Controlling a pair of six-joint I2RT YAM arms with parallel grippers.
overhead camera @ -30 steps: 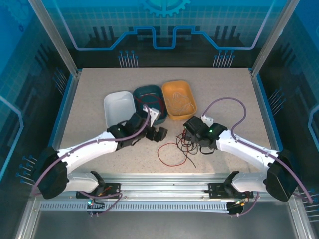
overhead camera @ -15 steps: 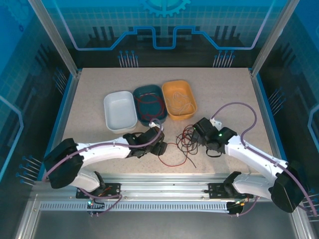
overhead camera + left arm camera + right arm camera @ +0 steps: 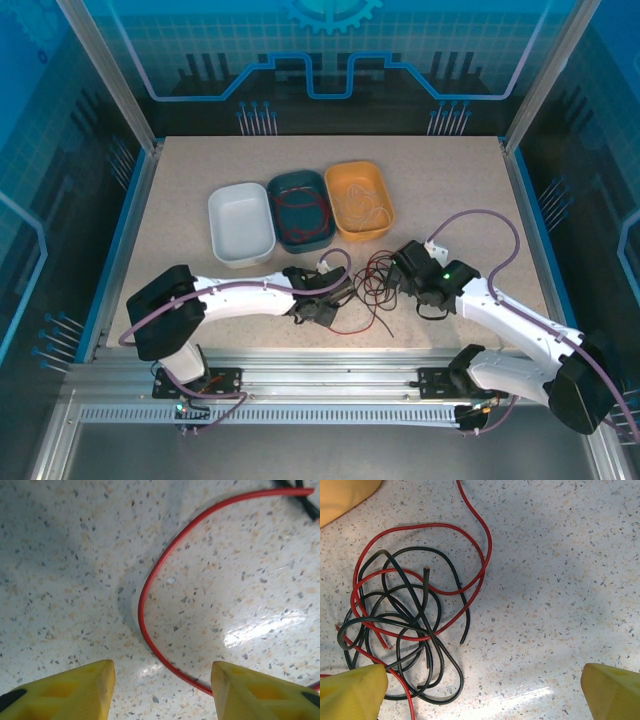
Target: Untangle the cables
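A tangle of red and black cables [image 3: 372, 290] lies on the speckled table between my two grippers. In the left wrist view a single red cable [image 3: 145, 585] curves down and passes between the yellow fingertips [image 3: 75, 690]. My left gripper [image 3: 162, 682] straddles it low over the table with jaws apart, touching nothing; from above the left gripper [image 3: 338, 303] sits at the tangle's left edge. My right gripper [image 3: 485, 690] is wide open just right of the red and black tangle [image 3: 405, 620], whose black loop reaches in by the left fingertip. From above the right gripper [image 3: 395, 273] is at the tangle's right.
Three trays stand in a row behind the tangle: a white tray [image 3: 215, 215], a teal tray [image 3: 275, 190] with a red cable [image 3: 300, 212] in it, and an orange tray [image 3: 340, 175] with a cream cable [image 3: 368, 212]. Lilac arm hoses [image 3: 470, 215] arch above the right arm.
My left arm has swung from beside the trays down to the red loop, and its jaws have narrowed. The right gripper has shifted slightly right and stayed open.
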